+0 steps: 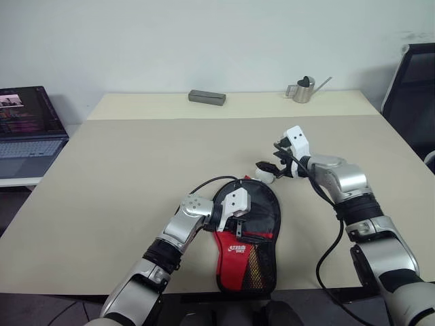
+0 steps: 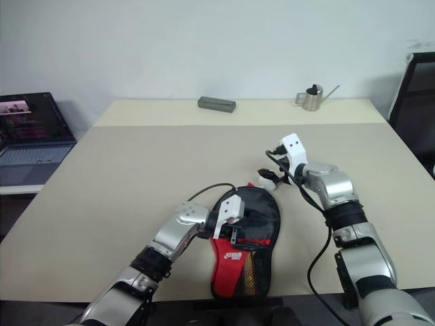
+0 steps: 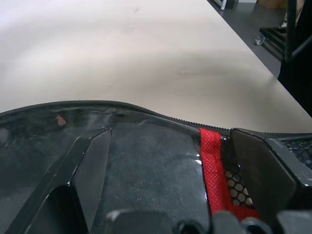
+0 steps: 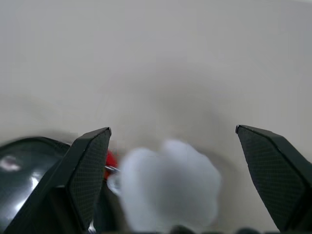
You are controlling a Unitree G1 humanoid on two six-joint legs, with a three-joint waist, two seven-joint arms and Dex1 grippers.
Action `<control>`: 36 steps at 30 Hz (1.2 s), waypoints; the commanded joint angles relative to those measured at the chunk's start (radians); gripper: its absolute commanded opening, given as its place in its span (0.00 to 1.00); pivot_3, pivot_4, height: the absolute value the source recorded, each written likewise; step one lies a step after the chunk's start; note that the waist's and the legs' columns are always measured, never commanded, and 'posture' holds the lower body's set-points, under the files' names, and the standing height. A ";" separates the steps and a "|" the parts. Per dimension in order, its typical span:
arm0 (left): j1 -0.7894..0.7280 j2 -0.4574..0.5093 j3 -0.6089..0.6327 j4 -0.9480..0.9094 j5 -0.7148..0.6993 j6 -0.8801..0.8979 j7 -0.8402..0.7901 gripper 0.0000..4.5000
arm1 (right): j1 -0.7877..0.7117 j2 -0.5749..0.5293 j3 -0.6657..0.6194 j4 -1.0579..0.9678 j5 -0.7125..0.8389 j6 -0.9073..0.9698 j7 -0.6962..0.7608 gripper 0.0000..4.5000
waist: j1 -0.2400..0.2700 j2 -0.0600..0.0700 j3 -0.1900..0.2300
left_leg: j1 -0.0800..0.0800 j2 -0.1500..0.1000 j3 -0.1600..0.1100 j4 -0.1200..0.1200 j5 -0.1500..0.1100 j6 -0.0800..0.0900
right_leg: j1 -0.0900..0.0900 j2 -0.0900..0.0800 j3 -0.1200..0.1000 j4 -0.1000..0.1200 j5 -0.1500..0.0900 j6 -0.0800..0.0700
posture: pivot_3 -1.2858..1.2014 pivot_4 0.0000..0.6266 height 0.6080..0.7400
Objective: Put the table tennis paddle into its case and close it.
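Note:
The case point(image 1: 248, 234), a black pouch with a red panel and mesh, lies flat near the table's front edge, narrow end toward me. My left gripper point(image 1: 234, 207) is open and rests on the case's round part, its fingers point(image 3: 92, 165) spread over the black fabric point(image 3: 146, 165) beside the red strip point(image 3: 212, 161). My right gripper point(image 1: 270, 166) is open at the case's far end. A white fluffy tag point(image 4: 165, 180) lies between its fingers point(image 4: 90, 170), with nothing gripped. The table tennis paddle is hidden.
At the back of the beige table point(image 1: 136, 170) lie a grey box point(image 1: 206, 97) and a metal watering can point(image 1: 302, 89). A laptop point(image 1: 27, 129) sits on a side table at the left, and a black chair point(image 1: 414, 88) stands at the right.

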 commanded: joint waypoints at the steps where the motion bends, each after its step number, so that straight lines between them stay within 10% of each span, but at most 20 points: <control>1: 0.011 -0.004 -0.018 0.041 0.028 0.003 0.009 0.94 | -0.048 0.020 -0.003 0.067 -0.045 -0.071 0.017 1.00 | -0.001 0.000 0.000 | 0.000 0.000 0.000 0.000 0.000 0.000 | 0.000 0.000 0.000 0.000 0.000 0.000 | 0.52 0.24 1.00; 11: 0.009 0.002 -0.017 0.048 0.035 -0.004 0.013 0.94 | -0.046 0.073 0.001 0.185 -0.137 -0.140 0.023 1.00 | -0.002 0.002 -0.001 | 0.001 0.000 -0.001 0.000 0.000 0.000 | 0.000 0.000 0.001 0.001 0.000 0.000 | 0.52 0.24 1.00; 24: 0.022 0.013 -0.016 0.077 0.044 -0.017 0.023 0.95 | -0.035 0.079 -0.049 0.169 -0.144 -0.142 -0.011 0.18 | -0.003 0.003 -0.002 | 0.008 0.000 -0.001 -0.001 0.000 0.000 | 0.007 0.000 0.001 0.000 0.000 0.000 | 0.52 0.24 1.00; 36: 0.021 0.008 0.000 0.185 0.052 -0.037 0.050 0.95 | 0.127 0.020 -0.051 -0.131 -0.143 -0.014 -0.013 0.11 | -0.002 0.004 -0.003 | 0.012 0.000 -0.002 -0.001 0.000 0.000 | 0.012 0.001 0.000 0.000 0.000 0.000 | 0.52 0.24 1.00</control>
